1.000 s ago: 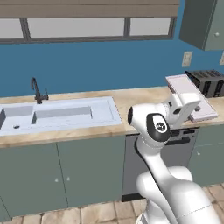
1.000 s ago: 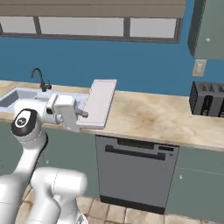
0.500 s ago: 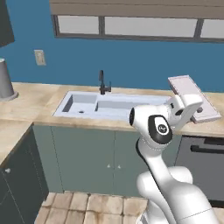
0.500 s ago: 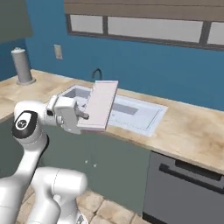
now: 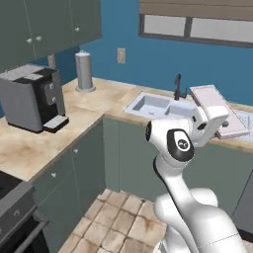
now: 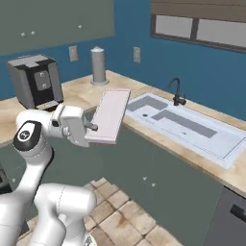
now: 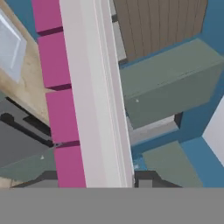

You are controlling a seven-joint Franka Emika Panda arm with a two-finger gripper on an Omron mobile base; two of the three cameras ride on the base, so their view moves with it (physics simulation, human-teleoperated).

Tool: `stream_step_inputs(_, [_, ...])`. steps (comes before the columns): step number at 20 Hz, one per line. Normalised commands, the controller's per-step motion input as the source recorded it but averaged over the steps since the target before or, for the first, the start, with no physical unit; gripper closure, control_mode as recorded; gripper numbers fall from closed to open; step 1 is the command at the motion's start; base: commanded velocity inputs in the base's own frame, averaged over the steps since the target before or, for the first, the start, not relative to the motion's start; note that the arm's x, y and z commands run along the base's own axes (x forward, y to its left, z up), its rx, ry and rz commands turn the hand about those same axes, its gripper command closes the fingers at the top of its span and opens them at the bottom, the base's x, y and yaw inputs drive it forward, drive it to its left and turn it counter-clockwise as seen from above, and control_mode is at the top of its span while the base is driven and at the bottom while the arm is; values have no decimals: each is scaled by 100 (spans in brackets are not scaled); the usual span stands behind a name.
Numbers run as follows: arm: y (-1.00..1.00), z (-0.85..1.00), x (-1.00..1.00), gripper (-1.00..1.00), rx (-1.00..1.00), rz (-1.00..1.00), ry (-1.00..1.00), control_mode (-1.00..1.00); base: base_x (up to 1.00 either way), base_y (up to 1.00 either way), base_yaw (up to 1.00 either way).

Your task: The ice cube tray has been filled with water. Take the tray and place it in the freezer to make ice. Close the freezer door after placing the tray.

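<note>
My gripper is shut on the near end of the ice cube tray, a pale pinkish-lilac flat tray held in the air in front of the counter. From the left base camera, the ice cube tray tilts up above my gripper, over the counter edge by the sink. Close up in the hand view, the ice cube tray runs away from the hand, edge-on, with magenta cells along one side. The freezer and the freezer door are out of view.
An L-shaped wooden counter wraps the corner, carrying a black coffee machine, a steel canister and a white sink with a dark faucet. Grey-green cabinets stand below and above. Tiled floor lies open before the cabinets.
The whole picture has shifted: the base has turned, the sink slides right and the corner counter with the coffee machine comes into view. The tray stays in my gripper.
</note>
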Motion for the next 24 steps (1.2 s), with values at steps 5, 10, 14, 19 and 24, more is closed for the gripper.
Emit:
stream_step_inputs(5, [0, 0, 0, 100, 0, 0, 0, 100, -72, 45, 53])
stream_step_inputs(10, [0, 0, 0, 100, 0, 0, 0, 100, -77, 40, 49])
stream_step_inputs(14, [0, 0, 0, 100, 0, 0, 0, 100, -74, 36, 51])
stream_step_inputs(19, [0, 0, 0, 100, 0, 0, 0, 100, -72, 33, 52])
stream_step_inputs(24, [0, 0, 0, 100, 0, 0, 0, 100, -74, 32, 53])
